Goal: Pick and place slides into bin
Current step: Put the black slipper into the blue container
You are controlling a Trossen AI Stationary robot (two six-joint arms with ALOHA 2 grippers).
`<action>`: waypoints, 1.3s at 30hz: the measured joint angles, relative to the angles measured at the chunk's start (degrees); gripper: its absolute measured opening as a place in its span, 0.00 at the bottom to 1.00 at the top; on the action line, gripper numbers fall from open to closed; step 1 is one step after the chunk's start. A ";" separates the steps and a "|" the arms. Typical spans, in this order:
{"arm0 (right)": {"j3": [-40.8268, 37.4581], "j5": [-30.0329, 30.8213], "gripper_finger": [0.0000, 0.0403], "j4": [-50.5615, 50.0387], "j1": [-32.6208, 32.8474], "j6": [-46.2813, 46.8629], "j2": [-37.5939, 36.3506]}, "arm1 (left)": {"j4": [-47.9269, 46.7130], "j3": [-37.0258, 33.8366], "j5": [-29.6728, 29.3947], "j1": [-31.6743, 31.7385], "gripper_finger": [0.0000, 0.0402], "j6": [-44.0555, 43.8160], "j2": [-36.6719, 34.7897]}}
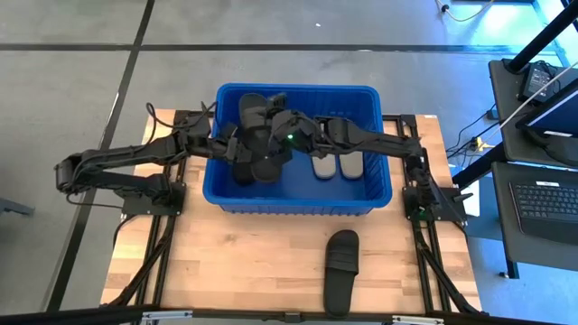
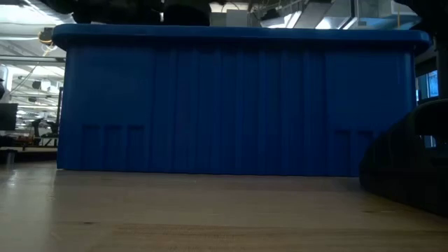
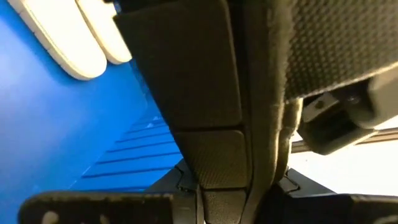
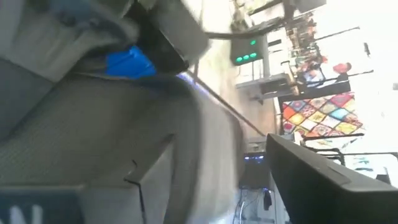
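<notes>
One black slide [image 1: 341, 270] lies on my desk [image 1: 226, 271], near edge, well apart from the bin [image 1: 298, 206]. Over the bin, my left tool [image 1: 242, 144] pinches a black slide [image 1: 256, 122]; my right tool [image 1: 278, 149] touches it, grip state indeterminate. Early release by either tool could tip the slide onto the two light slides [image 1: 336, 165] beside it.

Blue bin [image 1: 298, 200]: smooth glossy plastic, ribbed walls. Black slide [image 1: 341, 269]: matt rubbery foam, textured sole. White slides [image 3: 81, 37]: matt. Table [image 1: 235, 262]: pale wood grain.

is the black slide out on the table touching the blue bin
Apart. The high view shows bare wood between the black slide on the table and the bin.
</notes>
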 joint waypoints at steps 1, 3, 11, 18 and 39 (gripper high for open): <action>-0.06 -0.09 0.59 -0.56 -0.17 -0.42 0.45 | 0.04 -0.03 -0.04 -0.16 0.19 -0.05 0.07; -0.06 -0.05 0.56 -0.47 -0.29 -1.58 1.18 | 0.54 -0.04 -0.78 -0.25 0.19 -0.11 0.21; -0.05 0.96 0.44 0.88 -0.38 -3.13 2.50 | 0.27 -0.04 -1.07 -0.09 0.19 0.23 0.28; -0.04 0.97 0.27 1.46 -0.95 -3.13 2.50 | 0.37 -0.04 -1.16 -0.09 0.19 0.43 0.28; -0.04 1.15 0.04 1.09 -2.50 -2.97 2.50 | 1.94 -0.02 -3.64 -0.09 0.39 1.43 0.17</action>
